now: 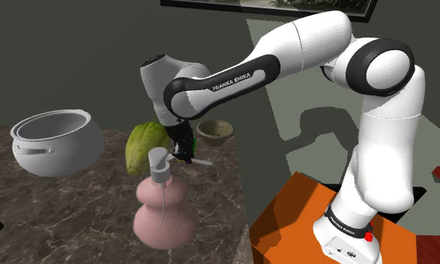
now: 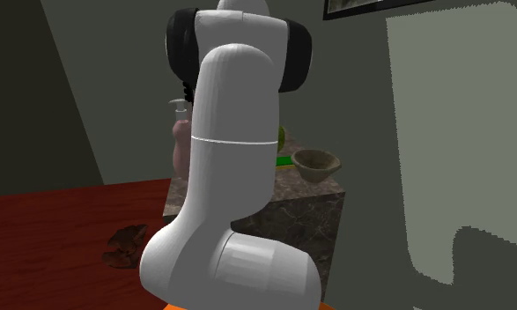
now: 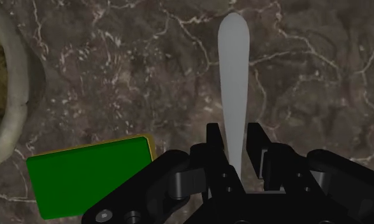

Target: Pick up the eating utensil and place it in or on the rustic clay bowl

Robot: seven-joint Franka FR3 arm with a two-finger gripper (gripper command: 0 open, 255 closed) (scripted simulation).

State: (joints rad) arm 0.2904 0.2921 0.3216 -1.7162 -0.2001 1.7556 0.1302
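Marble tabletop [image 3: 319,76], clay bowl [image 3: 26,95] off to one side, hand [image 3: 234,130] pinched on the pale utensil [image 3: 233,63].
Risk: a long stretch of the utensil sticks out past the fingers, so it may pivot or slip on the lift, or clip the bowl rim or the green block [image 3: 90,175]. The hand is narrow, fingers pressing both utensil edges, low at the tabletop.
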